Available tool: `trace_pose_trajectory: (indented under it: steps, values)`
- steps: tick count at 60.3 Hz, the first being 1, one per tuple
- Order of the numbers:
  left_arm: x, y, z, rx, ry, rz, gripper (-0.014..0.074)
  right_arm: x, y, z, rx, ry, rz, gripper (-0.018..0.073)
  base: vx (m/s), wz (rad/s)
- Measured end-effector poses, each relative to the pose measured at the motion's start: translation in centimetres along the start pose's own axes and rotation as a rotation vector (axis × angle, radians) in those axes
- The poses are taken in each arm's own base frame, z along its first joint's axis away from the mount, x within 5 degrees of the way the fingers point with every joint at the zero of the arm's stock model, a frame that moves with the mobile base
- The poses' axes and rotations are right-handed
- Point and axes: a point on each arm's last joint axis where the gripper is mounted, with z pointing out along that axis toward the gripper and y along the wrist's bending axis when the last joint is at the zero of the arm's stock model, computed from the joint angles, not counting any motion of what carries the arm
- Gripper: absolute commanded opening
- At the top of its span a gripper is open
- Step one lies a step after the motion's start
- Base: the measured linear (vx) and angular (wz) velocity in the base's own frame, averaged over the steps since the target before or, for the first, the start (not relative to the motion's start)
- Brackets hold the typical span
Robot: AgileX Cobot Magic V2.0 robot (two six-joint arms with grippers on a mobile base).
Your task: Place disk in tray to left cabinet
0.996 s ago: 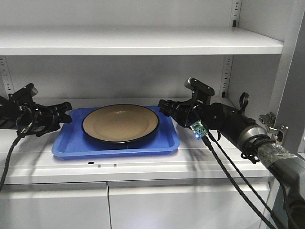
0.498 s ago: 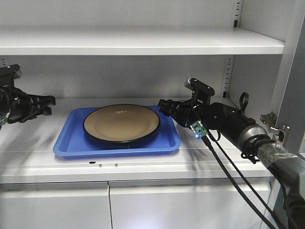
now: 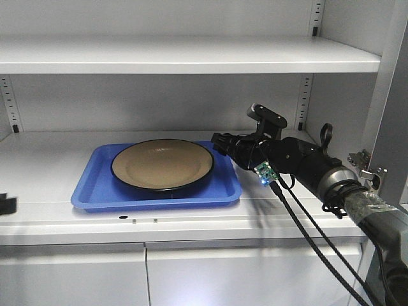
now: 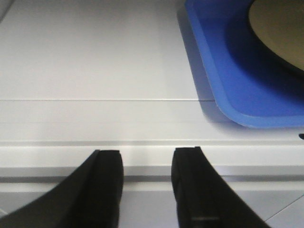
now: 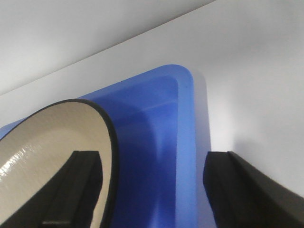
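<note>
You can read no brand, label or writing anywhere here; the only marking-like detail is a small green circuit board (image 3: 264, 171) with a blue light on the right arm. The left cabinet (image 3: 191, 54) is light grey with white shelves and perforated rails (image 3: 305, 102) at the back corners. Its lower doors (image 3: 146, 274) show closed below the shelf edge, and a hinge (image 3: 363, 164) sits on the right frame.

The tray (image 3: 95, 191) lies flat on the middle shelf (image 3: 38, 166), and the disk (image 3: 162, 164) rests inside it, tan face up, black rim showing.

Your right claw (image 3: 220, 143) reaches in at the tray's right edge, released. In the right wrist view, its fingers (image 5: 247, 190) stand wide apart, straddling the tray's right wall, one over the disk's rim and one outside the tray, closing on nothing. Black cables (image 3: 306, 236) hang from that arm across the cabinet front.

Your left claw (image 4: 145, 190) sits at the shelf's front edge, well apart from the tray, with its fingers parted and nothing between them. In the front view only a dark sliver of it (image 3: 6, 205) shows at the left border.
</note>
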Motion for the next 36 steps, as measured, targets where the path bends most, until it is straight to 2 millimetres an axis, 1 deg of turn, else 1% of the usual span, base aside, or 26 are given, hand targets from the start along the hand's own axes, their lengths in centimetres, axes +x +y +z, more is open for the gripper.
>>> trace_pose_trajectory:
  steps: [5, 6, 8, 10, 11, 13, 15, 18, 21, 30, 34, 36]
  values:
    - [2.0, 0.0, -2.1, -0.009, -0.028, 0.018, 0.0300, 0.0, 0.0, 0.0, 0.000, 0.000, 0.000, 0.0519, 0.00, 0.00]
    - [2.8, 0.0, -2.3, -0.011, -0.021, 0.020, 0.0289, 0.0, 0.0, 0.0, 0.000, 0.000, 0.000, 0.0519, 0.00, 0.00]
    - [3.6, 0.0, -2.9, -0.015, -0.030, 0.028, 0.0272, 0.0, 0.0, 0.0, 0.000, 0.000, 0.000, 0.0519, 0.00, 0.00]
    - [4.7, 0.0, -3.7, -0.019, -0.046, 0.034, 0.0250, 0.0, 0.0, 0.0, 0.000, 0.000, 0.000, 0.0519, 0.00, 0.00]
    - [5.6, 0.1, -3.8, -0.021, -0.041, 0.036, 0.0240, 0.0, 0.0, 0.0, 0.000, 0.000, 0.000, 0.0519, 0.00, 0.00]
    - [6.5, 0.0, -4.5, -0.023, -0.062, 0.030, 0.0216, 0.0, 0.0, 0.0, 0.000, 0.000, 0.000, 0.0519, 0.00, 0.00]
    - [8.1, 0.1, -5.1, -0.026, -0.072, 0.020, 0.0192, 0.0, 0.0, 0.0, 0.000, 0.000, 0.000, 0.0519, 0.00, 0.00]
    - [9.5, 0.1, -6.0, -0.028, -0.107, 0.004, 0.0154, 0.0, 0.0, 0.0, 0.000, 0.000, 0.000, 0.0519, 0.00, 0.00]
    - [11.3, 0.0, -7.0, -0.031, -0.145, -0.009, 0.0120, 0.0, 0.0, 0.0, 0.000, 0.000, 0.000, 0.0519, 0.00, 0.00]
    - [15.5, 0.0, -9.0, -0.034, -0.219, -0.013, 0.0024, 0.0, 0.0, 0.0, 0.000, 0.000, 0.000, 0.0519, 0.00, 0.00]
    - [17.3, 0.0, -9.5, -0.034, -0.233, -0.013, -0.0008, 0.0, 0.0, 0.0, 0.000, 0.000, 0.000, 0.0519, 0.00, 0.00]
    - [18.3, 0.0, -9.7, -0.034, -0.239, -0.012, -0.0010, 0.0, 0.0, 0.0, 0.000, 0.000, 0.000, 0.0519, 0.00, 0.00]
